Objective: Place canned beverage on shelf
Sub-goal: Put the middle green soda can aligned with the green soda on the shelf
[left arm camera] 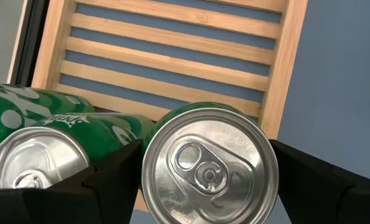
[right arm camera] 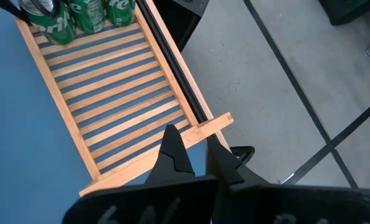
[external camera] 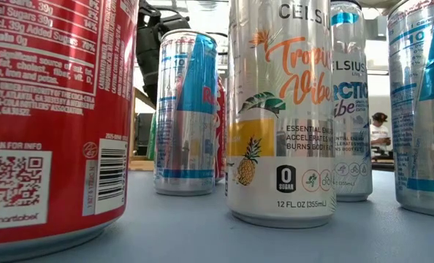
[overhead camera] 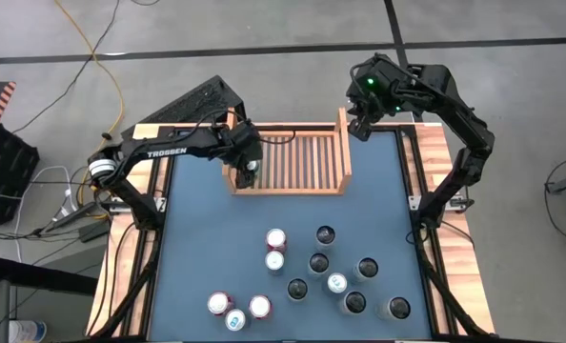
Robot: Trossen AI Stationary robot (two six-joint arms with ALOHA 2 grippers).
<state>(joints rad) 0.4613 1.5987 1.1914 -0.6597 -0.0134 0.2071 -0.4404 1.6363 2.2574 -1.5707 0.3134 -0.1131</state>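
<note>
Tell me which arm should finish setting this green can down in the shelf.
Left. Its end effector already straddles the green can over the shelf, beside the green cans already there. The right end effector is shut at the shelf's far end wall, holding nothing.

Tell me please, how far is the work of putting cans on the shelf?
Done: two green cans stand at one end of the shelf. In hand: the left claw holds a third green can there. Left: the many cans on the blue table. The right claw waits shut at the shelf's other end.
</note>
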